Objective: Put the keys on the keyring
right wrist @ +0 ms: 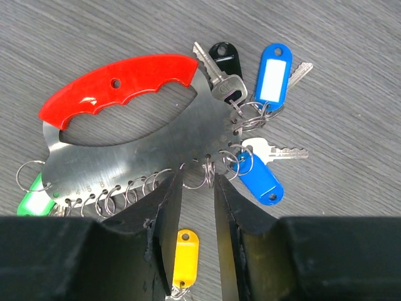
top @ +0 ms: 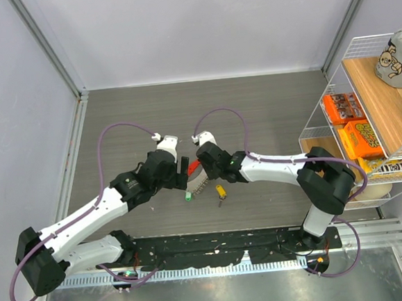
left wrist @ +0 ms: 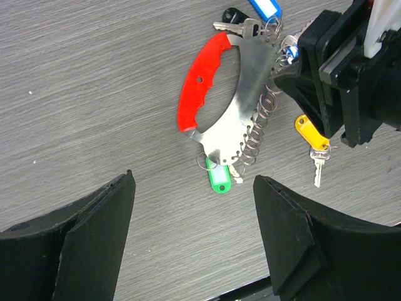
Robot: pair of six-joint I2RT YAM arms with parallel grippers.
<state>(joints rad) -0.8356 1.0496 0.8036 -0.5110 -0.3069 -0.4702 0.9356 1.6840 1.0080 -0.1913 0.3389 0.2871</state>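
The keyring is a half-moon metal plate (right wrist: 125, 157) with a red handle (right wrist: 119, 78) and a row of small rings along its curved edge. It lies flat on the table. Keys with blue tags (right wrist: 262, 182) and a black tag (right wrist: 224, 56) hang on rings at one end. A green-tagged key (left wrist: 218, 177) lies at the other end. A yellow-tagged key (left wrist: 311, 133) lies loose beside the plate. My right gripper (right wrist: 195, 179) is narrowed onto one edge ring (right wrist: 202, 174), which spans the gap. My left gripper (left wrist: 193, 182) hovers open just short of the green tag, holding nothing.
A wire shelf (top: 337, 112) at the right holds orange boxes (top: 344, 108), and a cloth bag with a cartoon animal on it sits on its wooden top. Walls close the back and left. A black rail (top: 216, 250) runs along the near edge.
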